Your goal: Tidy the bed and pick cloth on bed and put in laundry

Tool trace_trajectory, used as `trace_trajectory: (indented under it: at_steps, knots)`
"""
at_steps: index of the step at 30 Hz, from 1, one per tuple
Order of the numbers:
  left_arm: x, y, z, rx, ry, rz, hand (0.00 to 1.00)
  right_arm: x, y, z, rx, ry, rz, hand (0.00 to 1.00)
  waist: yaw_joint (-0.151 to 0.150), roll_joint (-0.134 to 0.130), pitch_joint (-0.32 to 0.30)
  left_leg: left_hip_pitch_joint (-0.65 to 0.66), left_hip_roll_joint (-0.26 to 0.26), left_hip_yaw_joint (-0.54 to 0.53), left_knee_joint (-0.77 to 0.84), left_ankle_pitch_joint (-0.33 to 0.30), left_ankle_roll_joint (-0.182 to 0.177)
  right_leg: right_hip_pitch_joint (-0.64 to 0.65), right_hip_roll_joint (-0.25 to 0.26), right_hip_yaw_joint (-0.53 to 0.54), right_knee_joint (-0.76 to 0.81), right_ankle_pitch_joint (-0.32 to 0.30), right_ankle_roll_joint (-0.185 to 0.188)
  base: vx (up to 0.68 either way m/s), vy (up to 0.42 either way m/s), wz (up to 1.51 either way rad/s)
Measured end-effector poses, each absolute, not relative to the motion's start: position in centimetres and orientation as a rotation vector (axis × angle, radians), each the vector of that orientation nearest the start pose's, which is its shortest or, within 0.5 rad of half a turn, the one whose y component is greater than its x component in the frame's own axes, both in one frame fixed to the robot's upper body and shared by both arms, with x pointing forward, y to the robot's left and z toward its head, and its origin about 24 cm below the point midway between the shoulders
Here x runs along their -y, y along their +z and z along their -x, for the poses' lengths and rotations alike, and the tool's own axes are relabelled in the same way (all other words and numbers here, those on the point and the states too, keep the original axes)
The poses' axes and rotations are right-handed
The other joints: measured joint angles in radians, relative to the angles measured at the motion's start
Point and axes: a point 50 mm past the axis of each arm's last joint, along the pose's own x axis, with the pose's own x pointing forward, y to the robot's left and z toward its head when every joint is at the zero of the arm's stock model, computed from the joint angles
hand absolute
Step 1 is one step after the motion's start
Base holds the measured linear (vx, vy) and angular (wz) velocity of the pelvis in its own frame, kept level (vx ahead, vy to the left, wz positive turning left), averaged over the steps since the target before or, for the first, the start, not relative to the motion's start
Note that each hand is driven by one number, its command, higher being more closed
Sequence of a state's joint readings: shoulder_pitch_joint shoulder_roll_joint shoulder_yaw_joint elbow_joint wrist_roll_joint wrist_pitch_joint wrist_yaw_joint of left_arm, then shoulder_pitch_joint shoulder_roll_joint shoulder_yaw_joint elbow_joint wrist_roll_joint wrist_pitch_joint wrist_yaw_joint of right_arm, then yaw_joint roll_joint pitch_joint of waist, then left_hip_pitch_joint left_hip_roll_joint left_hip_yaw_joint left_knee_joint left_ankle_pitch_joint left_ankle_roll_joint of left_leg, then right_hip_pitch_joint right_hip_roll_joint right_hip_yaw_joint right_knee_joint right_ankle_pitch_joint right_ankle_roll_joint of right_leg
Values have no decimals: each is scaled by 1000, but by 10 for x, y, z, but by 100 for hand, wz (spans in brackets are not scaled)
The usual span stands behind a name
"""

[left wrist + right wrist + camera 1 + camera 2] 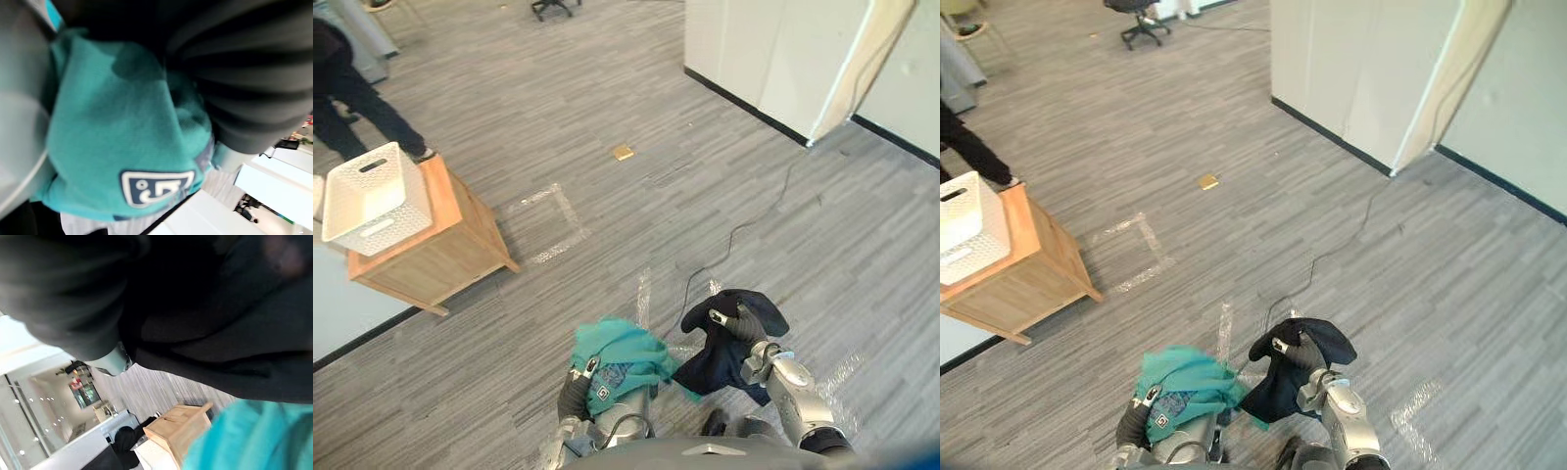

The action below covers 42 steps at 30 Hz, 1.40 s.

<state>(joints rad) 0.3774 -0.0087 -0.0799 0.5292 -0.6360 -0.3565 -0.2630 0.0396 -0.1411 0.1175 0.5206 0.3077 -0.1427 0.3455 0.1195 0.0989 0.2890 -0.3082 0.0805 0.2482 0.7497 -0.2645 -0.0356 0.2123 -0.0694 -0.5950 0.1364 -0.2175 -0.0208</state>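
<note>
Pickup half looks done to me: the right hand (744,328) has its fingers (722,318) curled round the dark cloth (720,367), and the teal cloth (622,352) is draped over the left hand (576,394), whose grip I can't tell under there. What's left is the drop-off, since the basket (372,196) on the counter (450,245) sits well ahead and left of the fingers.
</note>
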Motion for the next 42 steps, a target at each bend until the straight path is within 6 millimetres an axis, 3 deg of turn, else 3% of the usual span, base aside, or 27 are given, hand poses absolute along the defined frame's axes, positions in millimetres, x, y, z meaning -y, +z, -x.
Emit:
trace_trajectory:
  at_steps: [3, 5, 6, 7, 8, 9, 10, 11, 13, 14, 15, 17, 20, 22, 23, 25, 26, 27, 29, 30, 32, 33, 34, 35, 37, 39, 42]
  knots:
    - [-151, -103, -113, -451, 142, 621, 100, 164, -69, -204, -418, 276, -191, 100, -23, -17, -14, 50, -28, 209, -307, 37, 14, 68, 1, -84, -60, 1, 53, 396, -89, 90]
    - [-147, -103, -119, -472, 119, 617, 100, 168, -76, -194, -453, 257, -185, 100, -5, -29, -30, 113, -47, 315, -518, 176, 112, 120, -7, -116, -52, -54, 110, 456, -54, 60]
    - [-151, -103, -120, -482, 120, 599, 100, 167, -78, -191, -463, 247, -191, 100, 3, -54, -40, 132, -86, 318, -519, 152, 193, 132, -44, -118, -22, -84, 142, 381, 5, 28]
    - [-154, -102, -122, -483, 124, 590, 100, 166, -78, -191, -465, 244, -190, 100, 6, -73, -51, 132, -100, 316, -517, 131, 196, 123, -60, -112, 6, -85, 147, 443, 79, 31]
    - [-156, -101, -126, -483, 139, 579, 100, 163, -75, -192, -434, 256, -184, 100, 4, -72, -69, 125, -102, 299, -483, 99, 232, 95, -94, -90, 112, -78, 160, 467, 117, 26]
    - [-157, -100, -129, -478, 142, 575, 100, 162, -72, -193, -410, 260, -185, 100, 2, -72, -75, 125, -102, 286, -463, 77, 238, 71, -117, -68, 197, -77, 161, 598, 178, 43]
    - [-158, -97, -135, -462, 144, 556, 100, 160, -59, -198, -291, 280, -164, 100, -5, -85, -75, 134, -110, 259, -433, 37, 237, -15, -192, -14, 458, -55, 130, 531, 168, 61]
    - [-160, -92, -141, -448, 128, 520, 100, 154, -40, -204, -160, 302, -165, 100, -21, -108, -75, 156, -132, 223, -429, 12, 237, -129, -268, 51, 739, -19, 59, 534, 141, 73]
    - [-164, -89, -143, -455, 128, 482, 100, 146, -18, -210, -47, 329, -168, 100, -64, -115, -73, 236, -141, 150, -436, -4, 233, -205, -299, 114, 943, -24, 66, 524, 74, 107]
    - [-165, -88, -142, -459, 116, 454, 100, 144, -14, -210, -30, 338, -165, 100, -74, -115, -74, 278, -136, 113, -446, -4, 232, -217, -291, 121, 955, -30, 74, 481, 35, 120]
    - [-165, -85, -143, -453, 106, 436, 100, 143, -13, -208, -26, 335, -166, 100, -77, -111, -79, 311, -129, 97, -462, -5, 227, -250, -280, 143, 935, -35, 72, 436, 4, 97]
    - [-171, -79, -148, -419, 102, 411, 100, 147, -28, -198, -137, 299, -160, 100, -77, -133, -102, 359, -126, 26, -495, -18, 196, -356, -246, 183, 837, -51, 74, 451, -44, 119]
    - [-172, -79, -151, -417, 95, 407, 100, 162, -65, -158, -348, 214, -206, 100, -106, -118, -92, 411, -120, -90, -546, -39, 151, -485, -185, 243, 544, -50, 93, 396, -107, 124]
    - [-170, -85, -143, -454, 98, 406, 100, 165, -86, -131, -490, 185, -230, 100, -126, -98, -82, 460, -108, -120, -555, -59, 110, -502, -153, 295, 318, 20, 102, 430, -161, 109]
    - [-169, -90, -137, -479, 99, 403, 100, 166, -86, -115, -424, 195, -260, 100, -131, -92, -78, 484, -101, -119, -557, -79, 73, -502, -140, 330, 172, 96, 107, 436, -218, 92]
    - [-169, -96, -125, -499, 112, 393, 100, 163, -68, -120, -249, 249, -232, 100, -131, -106, -81, 517, -99, -101, -558, -111, 17, -521, -140, 366, 52, 229, 120, 442, -266, 71]
    - [-170, -98, -121, -510, 111, 383, 100, 163, -56, -135, -158, 272, -205, 100, -135, -105, -83, 541, -80, -96, -557, -122, -2, -520, -121, 378, 89, 337, 76, 562, -377, 27]
    - [-165, -101, -118, -518, 108, 392, 100, 165, -46, -149, -97, 305, -168, 100, -120, -68, -88, 560, -39, -98, -550, -124, -16, -531, -89, 373, 130, 331, 33, 562, -373, 7]
    - [-165, -101, -113, -516, 104, 387, 100, 162, -30, -171, -12, 355, -148, 100, -103, -54, -89, 529, -8, -100, -486, -72, -73, -562, -72, 373, 220, 254, 1, 445, -333, -18]
    - [-165, -101, -112, -516, 104, 387, 100, 161, -27, -174, -1, 359, -150, 100, -105, -55, -89, 521, -4, -101, -462, -56, -75, -566, -74, 370, 245, 230, -1, 415, -344, 5]
    - [-164, -101, -110, -517, 101, 392, 100, 161, -26, -179, -50, 368, -177, 100, -121, -48, -91, 452, 48, -98, -229, 20, -68, -532, -58, 349, 318, 117, -24, 391, -301, 15]
    - [-163, -101, -110, -517, 96, 394, 100, 162, -28, -178, -75, 368, -182, 100, -123, -45, -90, 432, 62, -94, -173, 45, -66, -515, -50, 345, 315, 106, -26, 375, -280, 8]
    - [-161, -100, -109, -514, 78, 401, 100, 163, -37, -172, -157, 374, -191, 100, -125, -41, -85, 351, 119, -95, 29, 151, -45, -444, -9, 341, 277, 73, -31, 375, -256, 0]
    - [-157, -99, -109, -505, 49, 408, 100, 164, -42, -167, -209, 380, -200, 100, -120, -24, -81, 270, 159, -108, 213, 132, -35, -385, 27, 334, 238, 52, -50, 370, -236, -3]
    - [-155, -95, -108, -486, 19, 419, 100, 167, -50, -157, -292, 377, -207, 100, -112, -23, -71, 164, 143, -127, 361, 70, -14, -309, 49, 336, 198, 26, -91, 360, -156, -16]
    - [-153, -92, -108, -468, -2, 429, 100, 170, -57, -149, -354, 371, -213, 100, -108, -26, -67, 95, 92, -116, 336, 9, -5, -240, 51, 338, 150, 15, -110, 404, -100, -12]
    - [-148, -80, -114, -409, -29, 443, 100, 171, -58, -146, -371, 367, -215, 100, -100, -27, -68, 62, 28, -45, 83, -40, -4, -153, 50, 351, 77, 4, -104, 322, -3, -14]
